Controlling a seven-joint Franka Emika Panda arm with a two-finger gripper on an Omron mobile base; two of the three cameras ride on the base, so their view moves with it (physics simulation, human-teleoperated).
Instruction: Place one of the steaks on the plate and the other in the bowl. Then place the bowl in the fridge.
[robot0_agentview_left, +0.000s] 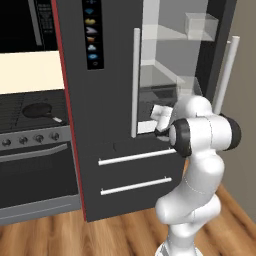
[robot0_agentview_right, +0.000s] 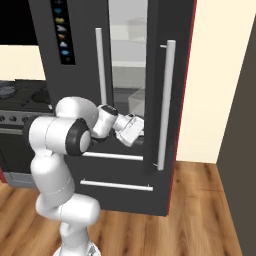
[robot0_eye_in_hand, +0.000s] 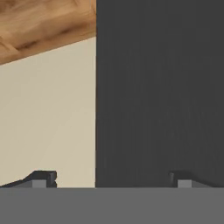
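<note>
The fridge (robot0_agentview_left: 112, 115) is tall and dark grey, with its left door shut and its right door (robot0_agentview_right: 162, 85) swung open on glass shelves (robot0_agentview_left: 170, 75). My gripper (robot0_agentview_left: 152, 122) (robot0_agentview_right: 136, 133) is at the foot of that opening, just above the drawers and close to the open door's edge. In the hand view the gripper (robot0_eye_in_hand: 113, 179) is open, its fingertips (robot0_eye_in_hand: 43, 178) wide apart with nothing between them, facing a dark panel (robot0_eye_in_hand: 159, 96) and a cream wall. The steaks, the plate and the bowl are out of view.
A black oven with knobs (robot0_agentview_left: 30, 140) stands left of the fridge, a dark frying pan (robot0_agentview_left: 37, 110) on its hob. Two fridge drawers with silver bar handles (robot0_agentview_left: 135, 157) sit below my hand. Wood floor (robot0_agentview_right: 200, 215) lies in front, and a wall (robot0_agentview_right: 240, 125) closes the right.
</note>
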